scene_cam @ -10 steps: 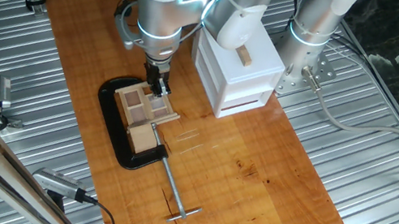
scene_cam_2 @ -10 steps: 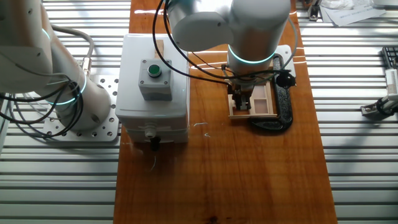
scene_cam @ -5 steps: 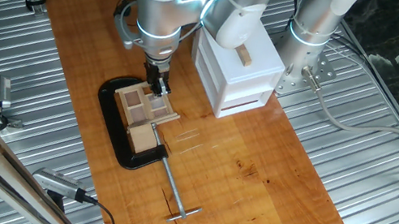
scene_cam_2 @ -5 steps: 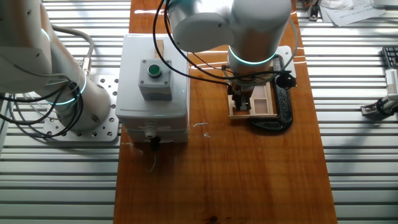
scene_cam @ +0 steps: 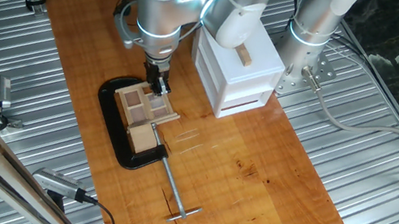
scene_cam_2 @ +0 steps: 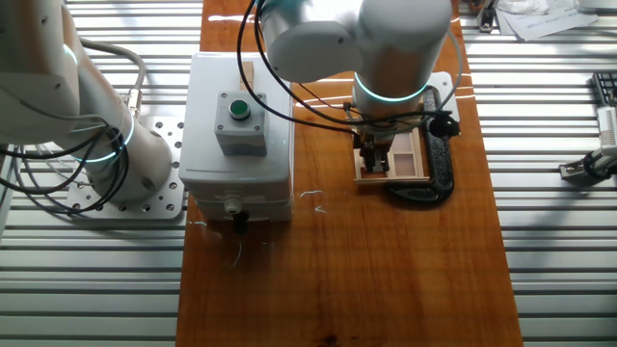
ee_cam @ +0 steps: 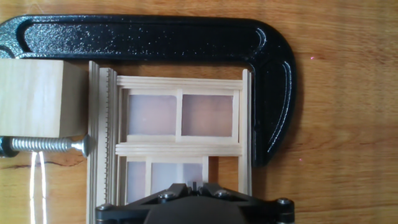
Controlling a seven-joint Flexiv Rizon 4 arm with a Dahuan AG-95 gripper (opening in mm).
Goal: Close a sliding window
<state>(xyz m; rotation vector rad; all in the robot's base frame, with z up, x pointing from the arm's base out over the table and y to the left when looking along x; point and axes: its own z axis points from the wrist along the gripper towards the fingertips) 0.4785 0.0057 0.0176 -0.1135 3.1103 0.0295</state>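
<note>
The sliding window (ee_cam: 180, 134) is a small light-wood frame with brownish panes, lying flat inside a black clamp base (ee_cam: 273, 81). It also shows in one fixed view (scene_cam: 137, 104) and in the other fixed view (scene_cam_2: 403, 154). My gripper (ee_cam: 194, 185) points straight down onto the lower sash, with its fingertips pressed together at the pane's middle bar. In one fixed view the gripper (scene_cam: 161, 89) is at the window's side nearest the white box. In the other fixed view the gripper (scene_cam_2: 377, 162) covers the frame's left part. The jaws look shut, with no gap showing.
A white box (scene_cam: 238, 71) with a wooden handle stands just right of the window; its green button (scene_cam_2: 237, 109) shows in the other fixed view. A wood block (ee_cam: 37, 96) lies beside the clamp screw, whose long handle (scene_cam: 175, 194) sticks out over the wooden board.
</note>
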